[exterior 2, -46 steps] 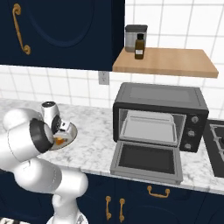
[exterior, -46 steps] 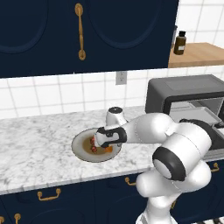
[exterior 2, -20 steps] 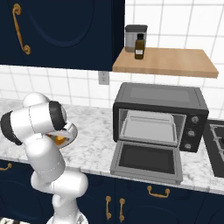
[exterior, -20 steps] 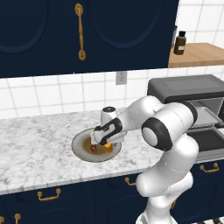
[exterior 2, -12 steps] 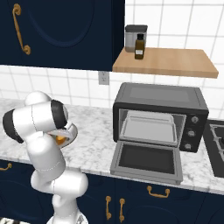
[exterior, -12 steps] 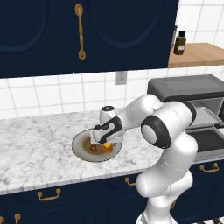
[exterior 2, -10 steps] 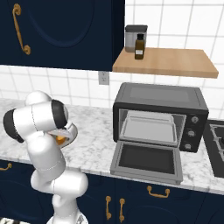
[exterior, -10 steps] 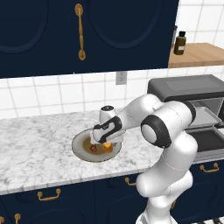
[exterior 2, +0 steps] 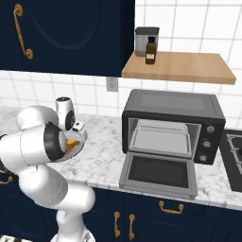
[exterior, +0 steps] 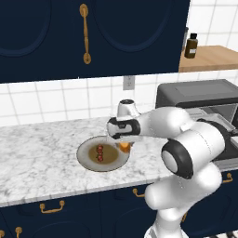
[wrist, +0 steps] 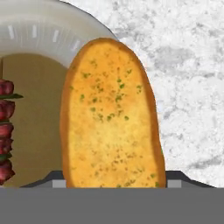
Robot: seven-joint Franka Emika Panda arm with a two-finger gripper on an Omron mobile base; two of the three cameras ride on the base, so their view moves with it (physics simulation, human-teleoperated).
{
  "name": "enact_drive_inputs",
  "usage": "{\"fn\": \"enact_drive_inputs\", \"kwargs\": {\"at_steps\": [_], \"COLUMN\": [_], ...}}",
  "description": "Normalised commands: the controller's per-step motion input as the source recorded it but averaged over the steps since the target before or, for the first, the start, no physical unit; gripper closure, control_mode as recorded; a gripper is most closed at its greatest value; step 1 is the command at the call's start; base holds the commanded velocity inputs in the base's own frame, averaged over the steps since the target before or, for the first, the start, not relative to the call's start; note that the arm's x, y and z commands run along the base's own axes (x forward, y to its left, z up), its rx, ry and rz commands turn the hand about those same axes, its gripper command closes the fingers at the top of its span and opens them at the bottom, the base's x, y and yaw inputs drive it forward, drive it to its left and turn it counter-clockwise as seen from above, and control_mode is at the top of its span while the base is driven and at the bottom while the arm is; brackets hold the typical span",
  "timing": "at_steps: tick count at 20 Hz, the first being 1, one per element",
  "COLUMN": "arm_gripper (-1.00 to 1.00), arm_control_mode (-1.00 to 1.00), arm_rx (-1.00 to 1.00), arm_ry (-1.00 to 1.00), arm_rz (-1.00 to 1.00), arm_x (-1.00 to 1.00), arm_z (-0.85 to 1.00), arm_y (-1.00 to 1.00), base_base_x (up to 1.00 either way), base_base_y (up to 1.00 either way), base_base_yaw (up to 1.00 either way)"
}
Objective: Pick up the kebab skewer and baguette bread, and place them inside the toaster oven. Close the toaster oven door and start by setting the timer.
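Closest to me, the white arm's two-finger gripper (exterior: 124,145) hung just above the right edge of the round tan plate (exterior: 88,160). Its fingers were closed on the stubby orange-yellow baguette bread (wrist: 113,113). The loaf ran straight up out of the grip and, as far as I could judge, was lifted clear of the plate.

Beside it on the plate lay the kebab skewer of small red and dark chunks (exterior: 100,154), not yet picked up. The plate sat on the white marble counter (exterior: 37,153).

Well off to the arm's right stood the dark grey boxy toaster oven (exterior 2: 173,124), its wide glass door (exterior 2: 159,174) folded down flat and the rack bare.

The grip seemed to catch only one end of the loaf. On the long swing across, I feared it might pivot or slip out onto the counter. A low carry could also clip the dropped door or its front edge. The skewer, thin and light, looked easy to roll off with any nudge.
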Motion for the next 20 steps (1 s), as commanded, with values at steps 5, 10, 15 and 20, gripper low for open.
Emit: {"fn": "enact_drive_inputs", "kwargs": {"at_steps": [5, 10, 15, 20], "arm_gripper": [1.00, 1.00, 1.00, 1.00], "arm_control_mode": [-1.00, -1.00, -1.00, -1.00], "arm_rx": [0.01, 0.00, 0.00, 0.00], "arm_ry": [-0.02, 0.00, 0.00, -0.01], "arm_rz": [0.01, 0.00, 0.00, 0.00], "arm_x": [-0.82, -0.70, -0.28, 0.00], "arm_z": [0.98, 0.63, 0.19, 0.00], "arm_y": [-0.94, -1.00, -1.00, -1.00], "base_base_x": [0.00, 0.00, 0.00, 0.00], "base_base_y": [0.00, 0.00, 0.00, 0.00], "base_base_yaw": [0.00, 0.00, 0.00, 0.00]}}
